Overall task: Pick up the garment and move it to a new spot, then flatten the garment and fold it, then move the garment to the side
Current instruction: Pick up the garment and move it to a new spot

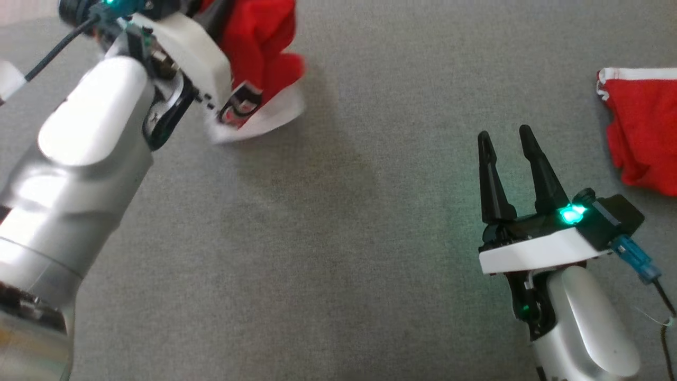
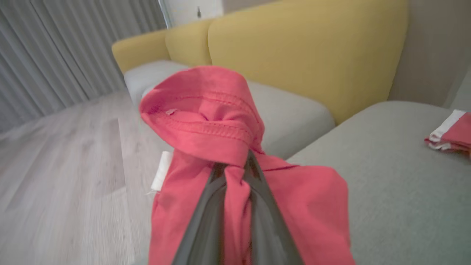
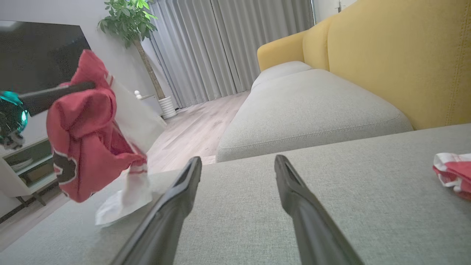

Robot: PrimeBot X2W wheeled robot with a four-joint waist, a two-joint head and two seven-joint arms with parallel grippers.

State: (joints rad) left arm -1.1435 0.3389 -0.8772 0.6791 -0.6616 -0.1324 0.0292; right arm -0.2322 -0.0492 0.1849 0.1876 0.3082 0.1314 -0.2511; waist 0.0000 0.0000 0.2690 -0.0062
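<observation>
The garment (image 1: 262, 47) is red with a white part and a black-and-white print. It hangs bunched above the grey cushion (image 1: 338, 254) at the far left, its white hem (image 1: 264, 119) reaching down toward the cushion. My left gripper (image 2: 235, 167) is shut on a fold of its red cloth (image 2: 206, 110). From the right wrist view the garment (image 3: 84, 147) dangles at the left, off a dark finger (image 3: 55, 94). My right gripper (image 1: 505, 135) stands open and holds nothing, low over the cushion at the lower right, its fingers (image 3: 184, 184) spread apart.
A second red and white garment (image 1: 642, 127) lies on the cushion at the right edge. The yellow sofa back (image 3: 404, 55) rises behind. Beyond the cushion's left edge are wooden floor (image 2: 55, 165), curtains, a plant (image 3: 128, 18) and a dark screen (image 3: 36, 51).
</observation>
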